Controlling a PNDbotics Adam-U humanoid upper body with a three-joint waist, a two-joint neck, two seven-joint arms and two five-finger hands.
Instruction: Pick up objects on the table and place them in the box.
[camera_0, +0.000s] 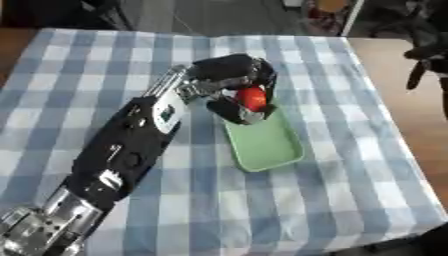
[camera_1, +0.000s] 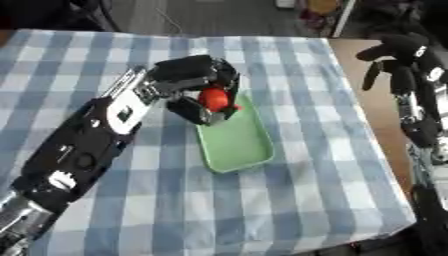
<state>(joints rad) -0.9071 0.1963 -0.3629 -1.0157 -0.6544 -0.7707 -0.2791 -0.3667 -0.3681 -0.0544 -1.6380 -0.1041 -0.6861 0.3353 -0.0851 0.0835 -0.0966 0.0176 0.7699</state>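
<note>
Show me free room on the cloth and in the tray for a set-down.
The green tray is bare in its near half; its far end is crowded by the left hand curled round a red object. The checked cloth is free right of and in front of the tray. The right hand hangs off-table, right.

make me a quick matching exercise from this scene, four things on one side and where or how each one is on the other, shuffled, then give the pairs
Things
1. left hand
2. right hand
3. red object
4. green tray

Places or states
A. lying on the checked cloth, nothing in its near part
B. raised off the table's right edge, holding nothing
C. held over the tray's far end
D. fingers curled round the red thing

Pairs: 1-D, 2-B, 3-C, 4-A
</note>
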